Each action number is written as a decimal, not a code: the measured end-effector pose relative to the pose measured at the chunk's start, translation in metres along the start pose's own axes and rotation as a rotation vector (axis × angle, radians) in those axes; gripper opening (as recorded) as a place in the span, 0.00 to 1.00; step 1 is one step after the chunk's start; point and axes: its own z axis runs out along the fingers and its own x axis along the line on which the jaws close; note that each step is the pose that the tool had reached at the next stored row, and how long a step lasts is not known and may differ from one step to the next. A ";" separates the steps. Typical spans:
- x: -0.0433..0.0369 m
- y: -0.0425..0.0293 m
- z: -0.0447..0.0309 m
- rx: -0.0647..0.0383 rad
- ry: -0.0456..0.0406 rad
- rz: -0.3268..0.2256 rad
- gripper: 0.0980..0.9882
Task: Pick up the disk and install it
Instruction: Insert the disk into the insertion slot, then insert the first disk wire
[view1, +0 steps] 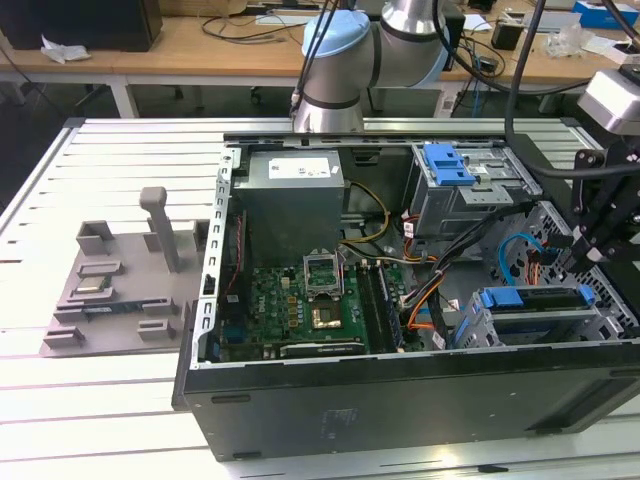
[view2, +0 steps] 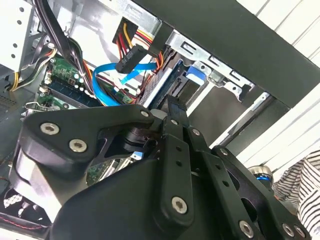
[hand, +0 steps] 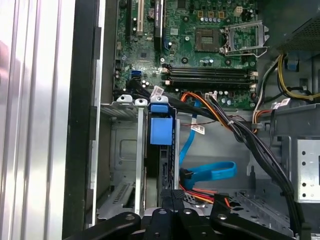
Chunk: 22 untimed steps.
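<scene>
The disk (view1: 530, 298) sits in the metal drive cage (view1: 480, 325) at the near corner of the open computer case, on the exterior view's right. It shows as a dark slab with blue carrier ends. In the first wrist view the disk (hand: 161, 127) stands edge-on in the cage slot, its blue carrier tab up. My gripper (view1: 580, 266) hangs just over the disk's end nearest the exterior view's right. In both wrist views my gripper (hand: 173, 196) (view2: 175, 104) has its fingers together with nothing between them, right at the end of the disk (view2: 194, 76).
The motherboard (view1: 300, 300) and power supply (view1: 290, 190) fill the case's left half. A blue bracket (view1: 447, 165) lies on the upper drive bay. Blue and black cables (hand: 207, 172) run beside the cage. A grey fixture tray (view1: 110, 280) with a post stands left. A striped sleeve (view2: 305, 185) is near the case.
</scene>
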 end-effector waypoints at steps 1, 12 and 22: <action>0.0000 0.0000 0.0000 0.000 0.0001 0.000 0.01; -0.0003 -0.0001 -0.0001 0.000 0.0001 0.000 0.02; -0.0325 -0.0087 0.0003 0.000 0.0037 0.000 0.30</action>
